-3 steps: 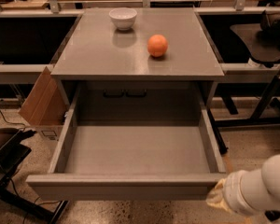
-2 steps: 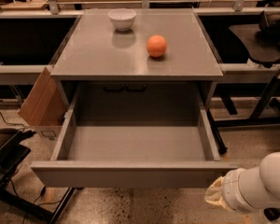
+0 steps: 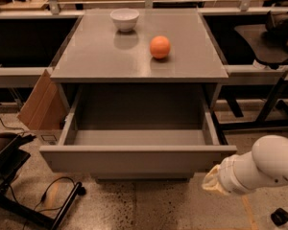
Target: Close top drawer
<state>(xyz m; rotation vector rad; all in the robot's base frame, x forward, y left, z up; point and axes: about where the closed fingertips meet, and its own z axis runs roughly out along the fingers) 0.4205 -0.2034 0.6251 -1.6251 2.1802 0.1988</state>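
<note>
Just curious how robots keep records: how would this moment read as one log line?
drawer: open | gripper: low, beside drawer front's right corner | tabletop: bowl, orange | closing: not done

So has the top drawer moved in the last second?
Yes. The top drawer has slid inward, its front panel now nearer the fixed tabletop edge, though not shut. The gripper sits by its front right corner.

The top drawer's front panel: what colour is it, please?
The top drawer is matte grey, camera view; gripper below its right corner.
</note>
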